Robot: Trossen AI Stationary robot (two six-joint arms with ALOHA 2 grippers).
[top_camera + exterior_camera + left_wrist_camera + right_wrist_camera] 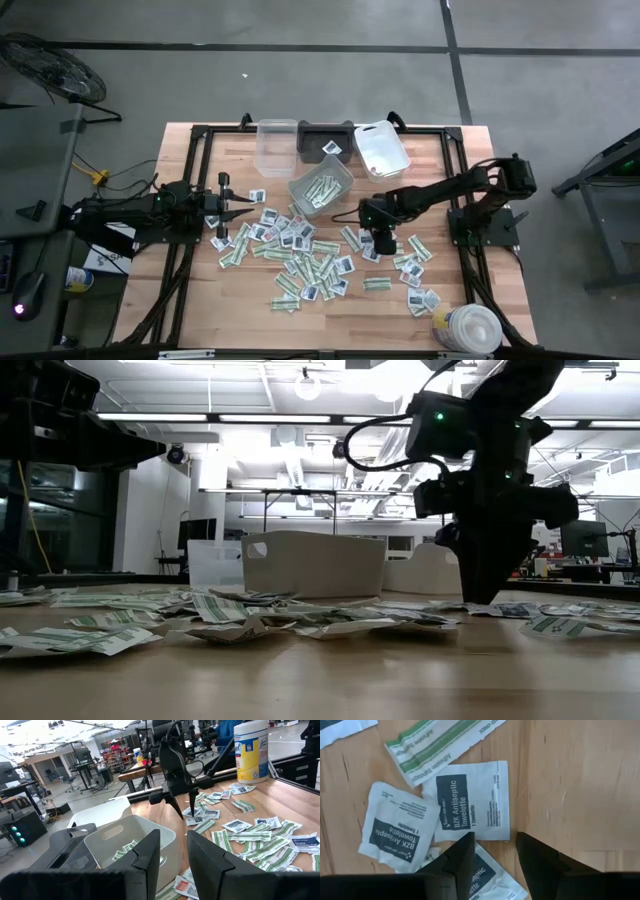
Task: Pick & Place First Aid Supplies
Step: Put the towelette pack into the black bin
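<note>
The bench (200,300) is thickly littered across its middle with the first aid supplies (300,255), so a gripper coming down there meets packets almost everywhere, while bare wood lies open along the near edge and toward the near left corner. Along the far edge 4 bins stand close together, the clear bin (277,145), the dark bin (326,138), the white bin (381,148) and the grey bin (320,187) just in front of them. A round tub (468,328) takes up the near right corner, and the right gripper (383,243) stands low over the packets right of centre, blocking passage there.
</note>
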